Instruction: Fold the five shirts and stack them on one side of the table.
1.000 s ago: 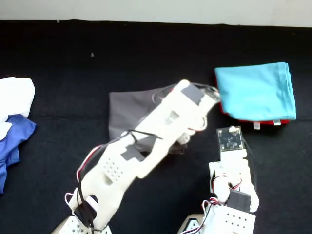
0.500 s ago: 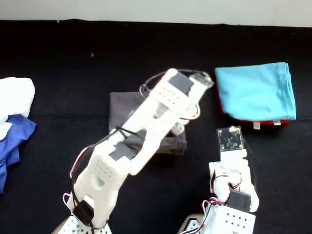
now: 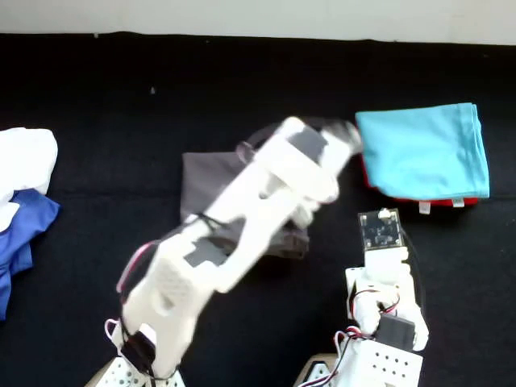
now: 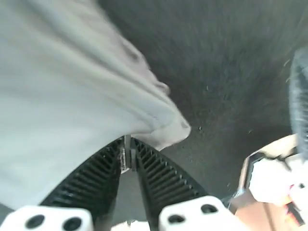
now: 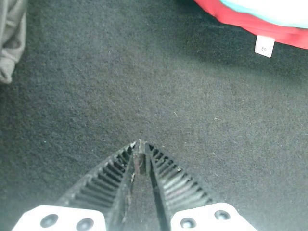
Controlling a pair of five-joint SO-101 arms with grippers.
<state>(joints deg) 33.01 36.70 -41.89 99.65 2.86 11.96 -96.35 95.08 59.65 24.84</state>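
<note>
left gripper point(image 4: 127, 153) closed at the hem of the grey shirt point(image 4: 62, 96) — right gripper point(image 5: 139, 155) closed (holding nothing).

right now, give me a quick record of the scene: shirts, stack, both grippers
stack: light blue shirt on red shirt, right side of table
grey shirt: mid-table, partly under the left arm
unfolded: white shirt and blue shirt, left edge
left gripper: shut, tips at the grey shirt's edge
right gripper: shut, over bare table
</note>
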